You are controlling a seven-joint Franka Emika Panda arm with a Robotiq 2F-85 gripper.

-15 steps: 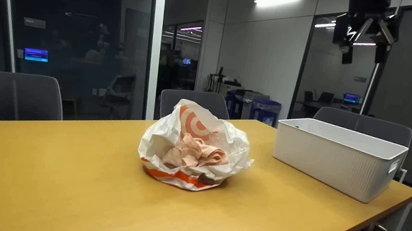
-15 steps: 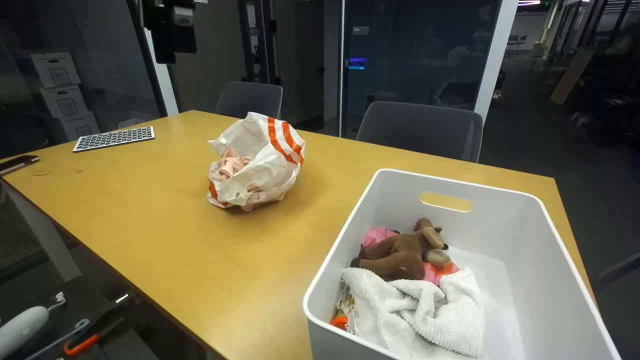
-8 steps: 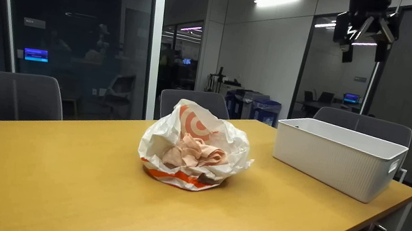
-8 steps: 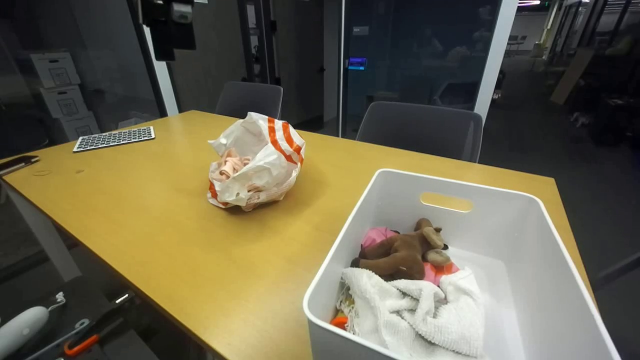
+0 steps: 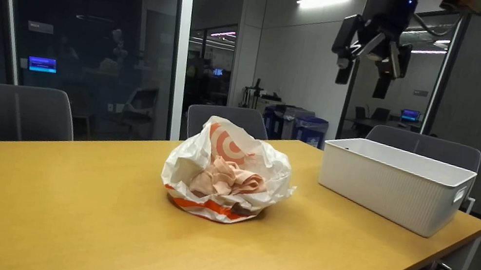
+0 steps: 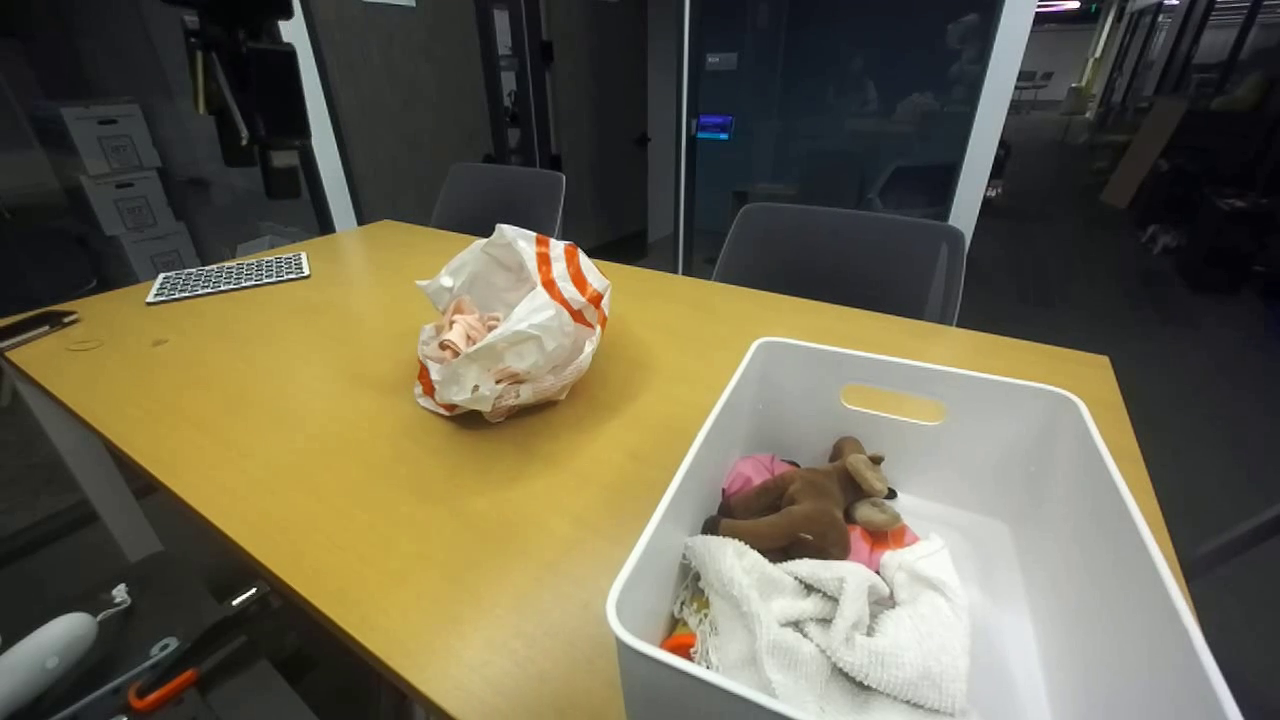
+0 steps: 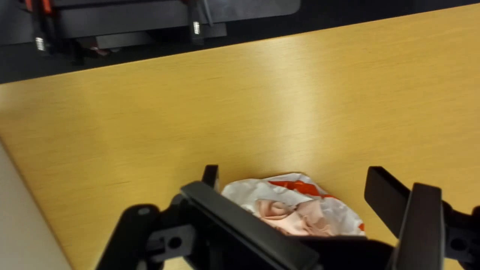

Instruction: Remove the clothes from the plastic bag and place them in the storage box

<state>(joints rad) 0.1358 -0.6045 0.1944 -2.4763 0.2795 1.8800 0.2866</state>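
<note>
The pink clothes (image 5: 227, 180) lie bunched in the mouth of the white plastic bag (image 5: 275, 168) with red markings. In an exterior view, the bag (image 6: 545, 340) stands on the table with the clothes (image 6: 463, 328) at its opening. The white storage box (image 5: 384, 187) stands beside it; inside the box (image 6: 990, 440) are a white cloth (image 6: 830, 630) and a brown plush toy (image 6: 800, 505). My gripper (image 5: 361, 83) is open and empty, high above the table. In the wrist view, the clothes (image 7: 303, 221) show between the open fingers (image 7: 295, 174), partly hidden by the gripper.
The wooden table (image 5: 58, 212) has a near edge with dark equipment below it. A keyboard (image 6: 230, 277) and a dark phone-like object (image 6: 38, 328) lie at the table's end. Chairs (image 6: 840, 260) stand along the far side.
In the last half second my gripper has moved left and down in both exterior views. The bag, clothes and box have not moved.
</note>
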